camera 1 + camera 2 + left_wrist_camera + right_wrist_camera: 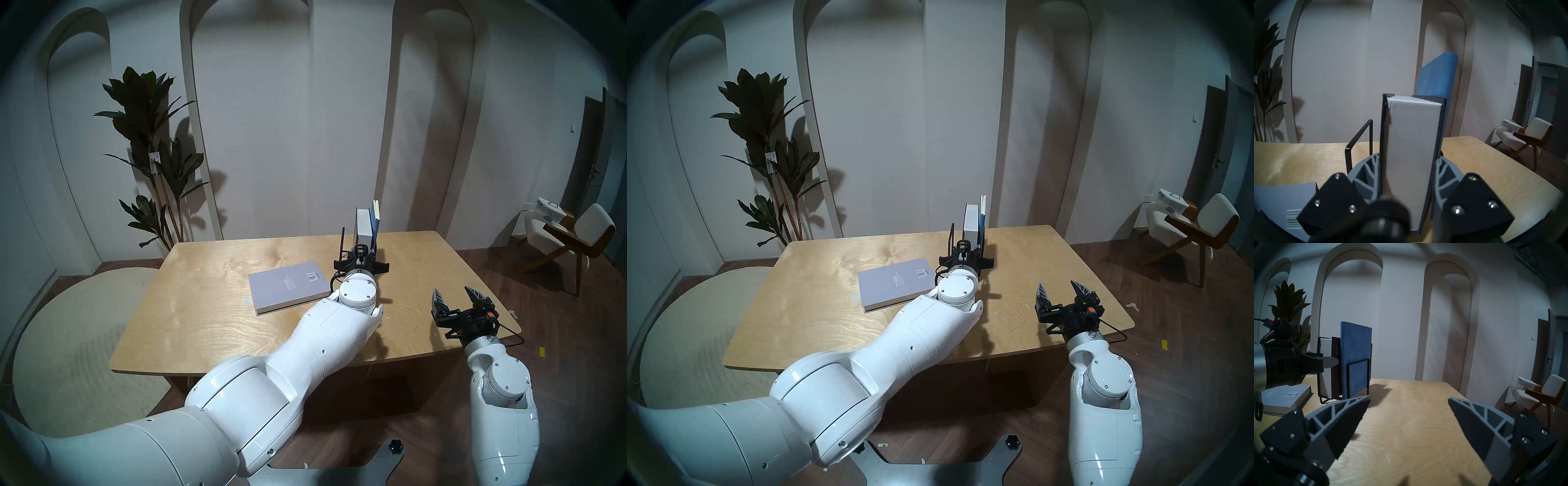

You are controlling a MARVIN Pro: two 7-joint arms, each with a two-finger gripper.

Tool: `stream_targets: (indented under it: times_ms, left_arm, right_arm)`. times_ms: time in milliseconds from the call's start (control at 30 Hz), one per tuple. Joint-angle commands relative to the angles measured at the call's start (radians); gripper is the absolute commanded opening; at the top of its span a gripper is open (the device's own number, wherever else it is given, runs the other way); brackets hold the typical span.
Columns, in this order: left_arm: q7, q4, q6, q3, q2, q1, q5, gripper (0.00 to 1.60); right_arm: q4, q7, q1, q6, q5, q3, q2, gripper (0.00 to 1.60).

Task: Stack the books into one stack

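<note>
**Black book gripped in the rack**

Near me, my right gripper [1408,414] waits, jaws spread. Left of the rack [1359,378], the grey book [288,286] lies flat. My left gripper [1407,178] clamps the black book [1412,144]; I'd pull straight out, sparing the blue notebook [1356,358] beside it. Both wrist views show its cover.

The room was dim and bluish, every fisheye view dark-rimmed and bowed at the edges. The plant [149,149] threw a hard shadow on the wall — nearest claw parts blurred in the wrist views.
</note>
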Motion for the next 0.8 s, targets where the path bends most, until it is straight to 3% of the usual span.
stream_targets:
  times_ms: [0, 500, 533, 667, 767]
  left_arm:
    - [0.041, -0.119, -0.010, 0.016, 0.038, 0.034, 0.031, 0.00]
    - [0.053, -0.310, -0.079, 0.032, 0.120, 0.098, 0.049, 0.00]
    - [0.057, -0.284, -0.099, 0.031, 0.110, 0.085, 0.053, 0.00]
    - [0.057, -0.372, -0.109, 0.038, 0.141, 0.108, 0.060, 0.00]
    - [0.069, -0.376, -0.144, 0.035, 0.149, 0.101, 0.074, 0.00]
  right_arm:
    - [-0.024, -0.001, 0.000, -0.006, -0.001, -0.001, 0.000, 1.60]
    - [-0.021, -0.002, 0.001, -0.006, 0.002, -0.003, 0.003, 1.60]
    - [-0.020, -0.002, 0.001, -0.006, 0.002, -0.003, 0.004, 1.60]
    - [-0.019, -0.003, 0.002, -0.006, 0.003, -0.003, 0.005, 1.60]
    - [-0.018, -0.003, 0.002, -0.006, 0.004, -0.004, 0.005, 1.60]
